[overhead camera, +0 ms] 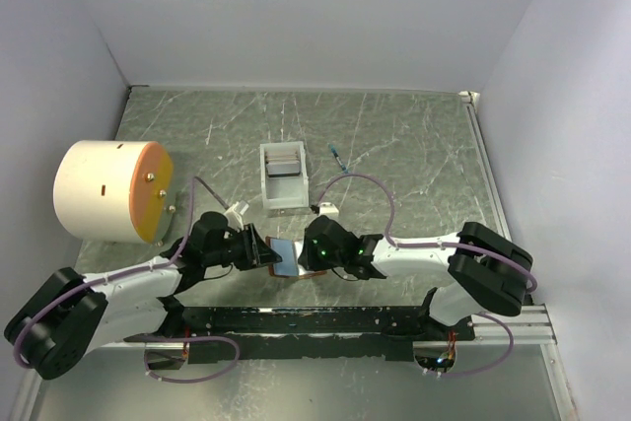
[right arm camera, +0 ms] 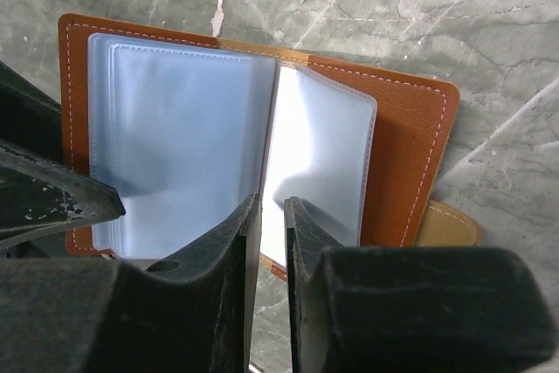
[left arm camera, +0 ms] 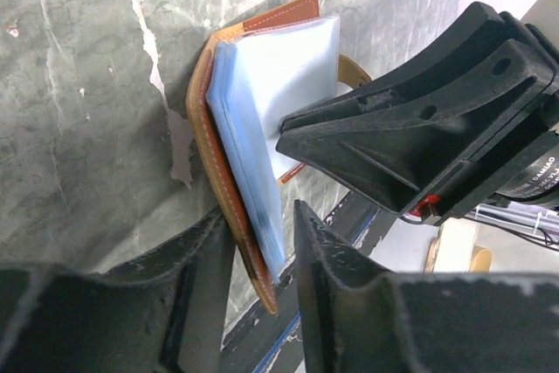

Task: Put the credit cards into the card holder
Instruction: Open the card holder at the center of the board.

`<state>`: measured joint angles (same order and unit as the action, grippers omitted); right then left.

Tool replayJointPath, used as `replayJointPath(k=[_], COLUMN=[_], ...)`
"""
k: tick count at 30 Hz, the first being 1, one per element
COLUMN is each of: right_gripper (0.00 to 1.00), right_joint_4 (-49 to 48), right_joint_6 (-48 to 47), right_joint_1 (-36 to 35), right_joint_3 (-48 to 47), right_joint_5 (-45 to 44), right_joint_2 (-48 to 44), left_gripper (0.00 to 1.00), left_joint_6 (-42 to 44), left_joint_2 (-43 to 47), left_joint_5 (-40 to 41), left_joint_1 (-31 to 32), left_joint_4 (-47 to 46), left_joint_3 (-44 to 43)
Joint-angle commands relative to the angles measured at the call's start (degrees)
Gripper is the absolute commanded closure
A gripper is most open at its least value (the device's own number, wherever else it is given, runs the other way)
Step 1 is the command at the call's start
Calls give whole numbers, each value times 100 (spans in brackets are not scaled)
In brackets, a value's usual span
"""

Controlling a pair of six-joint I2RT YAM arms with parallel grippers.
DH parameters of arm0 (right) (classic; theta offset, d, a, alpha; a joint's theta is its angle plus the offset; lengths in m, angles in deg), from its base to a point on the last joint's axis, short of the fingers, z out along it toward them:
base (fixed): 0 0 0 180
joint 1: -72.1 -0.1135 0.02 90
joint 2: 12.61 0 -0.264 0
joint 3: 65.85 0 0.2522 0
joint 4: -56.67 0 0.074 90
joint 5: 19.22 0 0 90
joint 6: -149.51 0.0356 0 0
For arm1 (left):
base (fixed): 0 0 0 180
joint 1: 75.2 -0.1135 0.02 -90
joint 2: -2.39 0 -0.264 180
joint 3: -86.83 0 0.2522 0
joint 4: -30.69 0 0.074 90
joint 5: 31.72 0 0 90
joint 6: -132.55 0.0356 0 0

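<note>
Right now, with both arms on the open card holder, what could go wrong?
1. The right gripper's jaws sit nearly closed round one thin pocket leaf of the card holder; a pull may crease it or drag the holder along.
2. The left gripper's jaws stand apart round the cover edge, so the holder may slide or fold shut.
3. The credit cards lie in the white box; fetching one frees an arm from the holder.

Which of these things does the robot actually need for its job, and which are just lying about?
Needed: card holder, credit cards in the white box.
Lying about: white cylinder with orange face, small blue object.
</note>
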<state>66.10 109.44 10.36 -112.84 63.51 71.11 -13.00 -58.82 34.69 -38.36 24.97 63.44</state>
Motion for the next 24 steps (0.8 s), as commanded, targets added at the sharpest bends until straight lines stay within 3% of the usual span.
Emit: replayJointPath(k=[1, 9, 18, 24], right_gripper=[83, 83, 84, 80], right_joint_4=[-171, -165, -307, -371], right_joint_6=[-4, -23, 26, -10], right_joint_1=[-18, -14, -14, -15], right_joint_3=[97, 110, 212, 125], right_joint_5=[-64, -77, 16, 171], right_joint_2=[59, 46, 171, 236], left_gripper=[61, 60, 88, 93], left_joint_6=[96, 59, 63, 142], left_joint_2=[-113, 16, 21, 24], left_joint_5=[-154, -159, -201, -163], left_joint_1=[-34, -30, -30, -30], left_joint_4=[-332, -409, -493, -41], left_joint_3=[-222, -210, -113, -331])
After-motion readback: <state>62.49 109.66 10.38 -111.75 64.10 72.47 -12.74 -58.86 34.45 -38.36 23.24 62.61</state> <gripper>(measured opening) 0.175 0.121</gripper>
